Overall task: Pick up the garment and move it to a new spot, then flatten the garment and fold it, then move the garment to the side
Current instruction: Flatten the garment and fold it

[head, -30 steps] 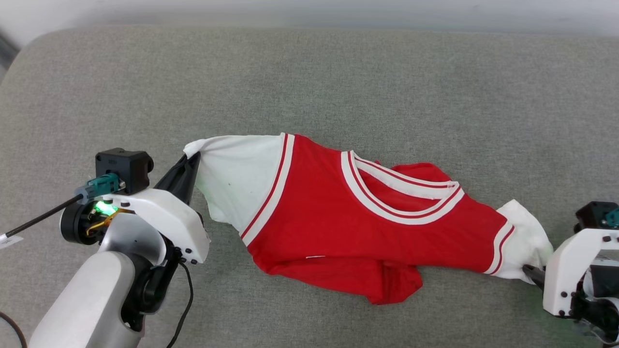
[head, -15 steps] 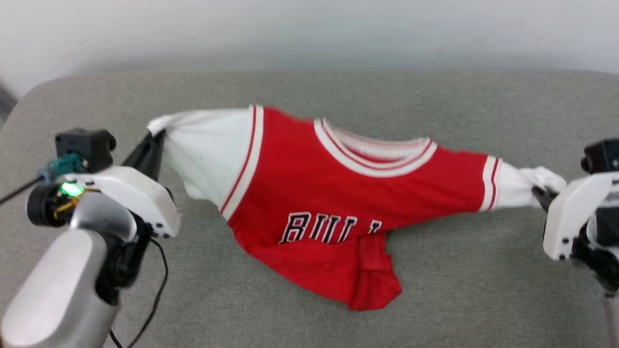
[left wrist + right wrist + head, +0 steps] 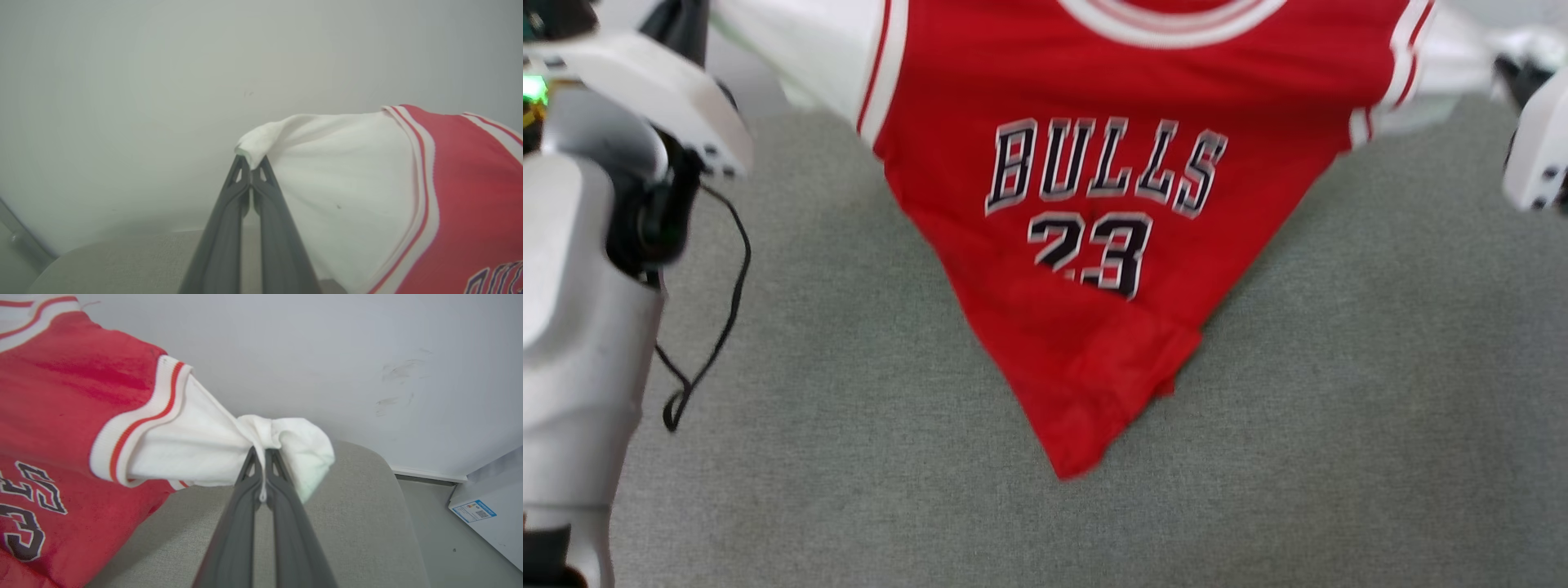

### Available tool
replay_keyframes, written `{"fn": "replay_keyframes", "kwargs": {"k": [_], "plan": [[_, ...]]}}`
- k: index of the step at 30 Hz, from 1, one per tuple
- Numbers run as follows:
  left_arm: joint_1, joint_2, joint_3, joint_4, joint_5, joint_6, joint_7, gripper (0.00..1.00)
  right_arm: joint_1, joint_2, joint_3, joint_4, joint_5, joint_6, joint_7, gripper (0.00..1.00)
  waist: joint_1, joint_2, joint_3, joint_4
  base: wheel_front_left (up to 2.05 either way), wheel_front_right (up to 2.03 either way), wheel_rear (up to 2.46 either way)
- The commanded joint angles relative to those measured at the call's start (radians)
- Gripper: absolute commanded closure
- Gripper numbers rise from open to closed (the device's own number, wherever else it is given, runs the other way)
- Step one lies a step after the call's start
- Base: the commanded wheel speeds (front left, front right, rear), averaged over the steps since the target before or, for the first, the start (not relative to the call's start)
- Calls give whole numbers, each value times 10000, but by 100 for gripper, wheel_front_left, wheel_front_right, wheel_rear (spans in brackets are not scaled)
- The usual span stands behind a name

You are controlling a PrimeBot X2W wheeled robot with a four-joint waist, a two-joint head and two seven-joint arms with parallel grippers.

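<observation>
The garment [image 3: 1094, 98], a red shirt with white sleeves and black "BULLS 23" lettering, hangs spread between my two grippers, its crumpled lower tip low over the grey cushion. My left gripper [image 3: 683, 23] at the top left is shut on the left white sleeve; in the left wrist view the gripper's tips [image 3: 250, 164] pinch the sleeve's end [image 3: 261, 141]. My right gripper [image 3: 1512, 72] at the top right is shut on the other sleeve; in the right wrist view the gripper's tips [image 3: 263, 452] clamp bunched white cloth [image 3: 286, 437] of the garment [image 3: 61, 388].
A wide grey fabric cushion [image 3: 1339, 408] lies below, with a pale wall [image 3: 122, 81] behind it. A black cable [image 3: 715, 310] loops off my left forearm [image 3: 572, 327]. A white labelled box [image 3: 486, 498] stands on the floor past the cushion's right end.
Both arms have risen with the sleeves, lifting the garment off the cushion. It has unfurled so the lettering and number show. The head view has shifted as well.
</observation>
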Motion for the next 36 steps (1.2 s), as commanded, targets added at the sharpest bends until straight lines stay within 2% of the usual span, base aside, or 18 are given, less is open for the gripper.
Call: {"fn": "replay_keyframes", "kwargs": {"k": [1,6,12,19,28,36], "plan": [[-489,-93,144,305,-55,-77,-156,100,-506,-153,39,167,-108,-17,-160,100,-1,0,420,47,0,0,0],[-2502,-242,432,1247,38,-269,-845,100,-2428,-310,60,473,-346,-17,-1027,100,-1,0,1391,56,0,0,0],[-4690,-185,605,1958,314,-521,-1823,100,-4639,-249,-385,865,-1150,-19,-2487,100,-1,0,2496,59,0,0,0],[-6248,-228,667,2502,447,-807,-2590,100,-6273,-104,-304,1221,-1691,-17,-3721,100,-1,0,3566,60,0,0,0],[-6165,-580,592,3227,218,-989,-2864,100,-6714,345,262,1955,-1731,-17,-4281,100,-1,0,4654,86,0,0,0],[-5302,-875,487,4060,-39,-1282,-3255,100,-5880,815,610,2785,-1537,-17,-4714,100,-1,0,4681,110,0,0,0]]}}
